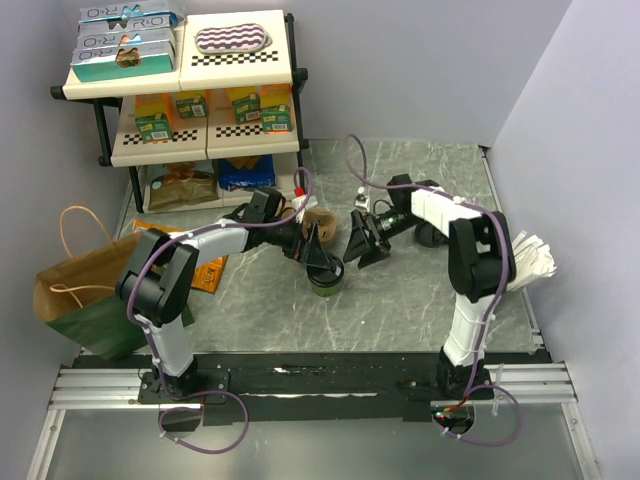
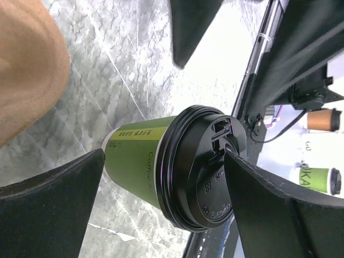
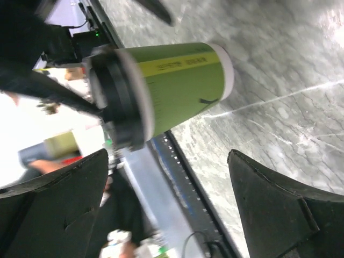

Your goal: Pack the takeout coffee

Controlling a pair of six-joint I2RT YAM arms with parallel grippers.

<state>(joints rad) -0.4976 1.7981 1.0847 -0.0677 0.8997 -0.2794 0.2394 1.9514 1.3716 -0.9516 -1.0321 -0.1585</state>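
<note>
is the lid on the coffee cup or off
On. The black lid caps the rim of the green cup, seen in both wrist views.

Overhead looks down; both wrists closely share cup (image 2: 134,158).

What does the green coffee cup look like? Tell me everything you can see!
The green coffee cup is a small paper cup with a lighter yellow-green band of tiny print, a pale bottom edge and a round black lid on top. It stands upright on the grey marbled table. The left gripper has one finger on each side of it; I cannot tell if they touch.
</note>
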